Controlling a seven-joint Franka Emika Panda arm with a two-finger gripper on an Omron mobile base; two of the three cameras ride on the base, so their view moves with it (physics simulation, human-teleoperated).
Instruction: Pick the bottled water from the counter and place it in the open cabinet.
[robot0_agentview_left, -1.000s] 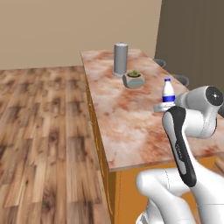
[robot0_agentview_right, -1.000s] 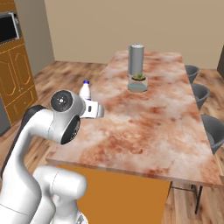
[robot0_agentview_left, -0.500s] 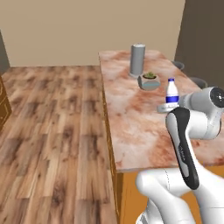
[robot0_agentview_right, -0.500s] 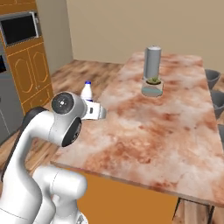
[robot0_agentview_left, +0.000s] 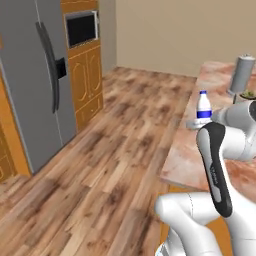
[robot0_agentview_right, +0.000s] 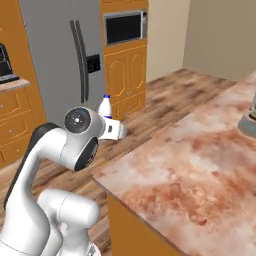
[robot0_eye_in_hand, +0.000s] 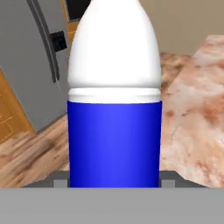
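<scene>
Off the desk (robot0_agentview_right: 200, 165) edge now, the bottled water (robot0_agentview_left: 203, 107) rides upright, pinched in the hand (robot0_agentview_right: 118, 131). Base has swung round since a second ago: fridge (robot0_agentview_left: 37, 75) in sight, cabinet not yet, so carrying continues.

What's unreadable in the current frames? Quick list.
- End effector fingertips: hand view, hidden behind the bottled water.
- Bottle base: left base view, the white wrist covers it.
- Grey cylinder: right base view, cut off by the right edge.
- Target cabinet: can't identify it.
- Coffee machine: right base view, cropped at the left edge.
</scene>
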